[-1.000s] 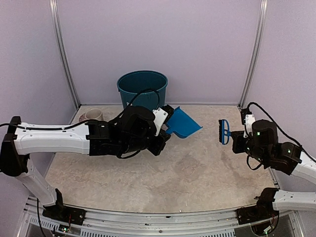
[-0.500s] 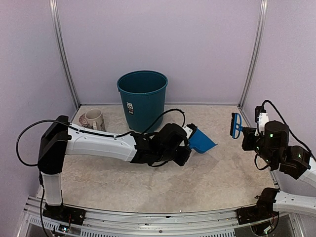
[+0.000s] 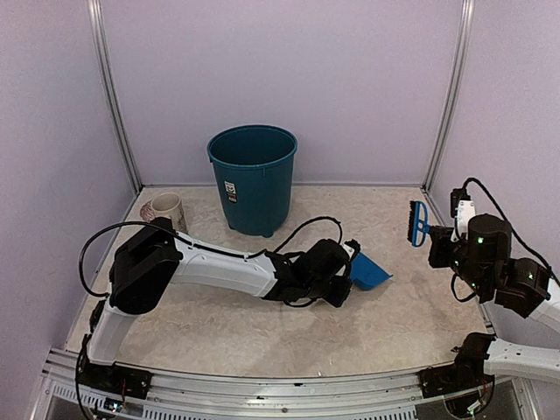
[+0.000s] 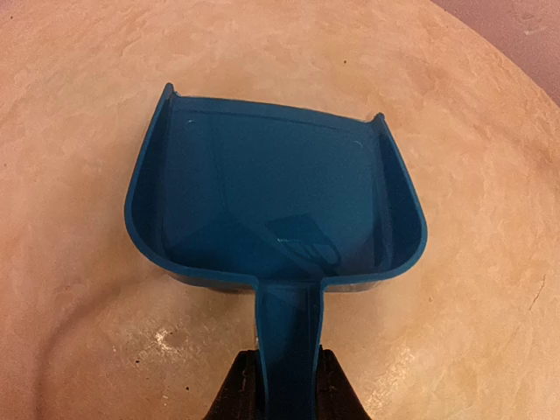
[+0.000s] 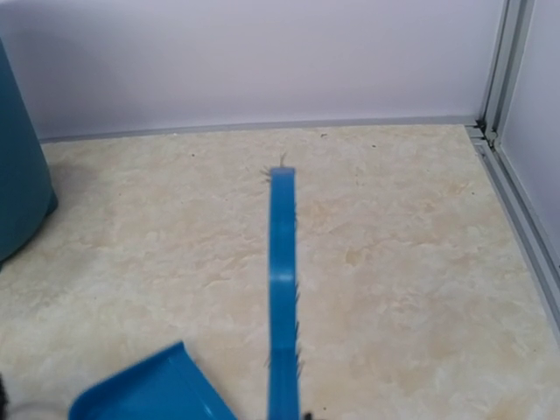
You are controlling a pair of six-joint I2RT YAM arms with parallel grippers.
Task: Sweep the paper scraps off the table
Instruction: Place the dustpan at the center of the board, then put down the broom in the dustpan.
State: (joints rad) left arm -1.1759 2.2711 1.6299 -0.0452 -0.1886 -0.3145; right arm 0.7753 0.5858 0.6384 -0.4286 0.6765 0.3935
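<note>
The left end effector (image 4: pixel 289 389) is closed on the handle of a smooth blue plastic dustpan (image 4: pixel 271 201). The pan sits low and flat on the beige marbled desk (image 3: pixel 262 324) and is empty, its open lip pointing right. Well apart on that side, the right end effector (image 3: pixel 440 243) is clamped on a blue brush (image 3: pixel 418 223) with dark bristles, held upright. No paper scraps show on the desk. The teal bin (image 3: pixel 252 175), nearer the left arm, hides its inside.
</note>
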